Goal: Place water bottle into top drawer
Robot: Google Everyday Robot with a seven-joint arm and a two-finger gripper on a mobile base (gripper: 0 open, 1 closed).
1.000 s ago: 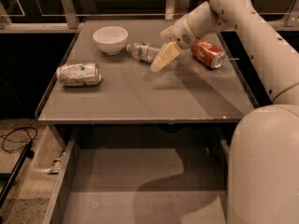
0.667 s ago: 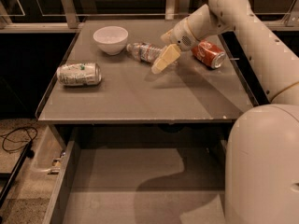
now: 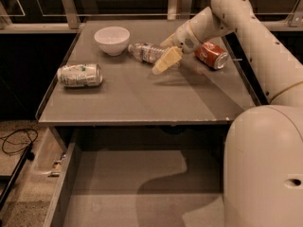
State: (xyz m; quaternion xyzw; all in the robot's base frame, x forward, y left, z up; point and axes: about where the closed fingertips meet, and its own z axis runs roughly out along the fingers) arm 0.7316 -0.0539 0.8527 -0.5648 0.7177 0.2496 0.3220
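The water bottle (image 3: 146, 52) lies on its side on the table, between the white bowl and the red soda can, cap end toward the bowl. My gripper (image 3: 162, 56) reaches in from the right and hangs over the bottle's right end. It is open, with one cream finger (image 3: 166, 60) in front of the bottle and the other behind it. It holds nothing. The top drawer (image 3: 59, 188) is pulled out below the table's front edge, and its grey floor is bare.
A white bowl (image 3: 112, 39) stands at the back left. A silver-green can (image 3: 79, 75) lies at the left edge. A red soda can (image 3: 211, 55) lies behind my wrist. My arm's big body (image 3: 265, 169) covers the drawer's right side. A black cable (image 3: 14, 141) lies on the floor at left.
My gripper has shifted only slightly, staying at the bottle's right end. The bottle and cans have not moved.
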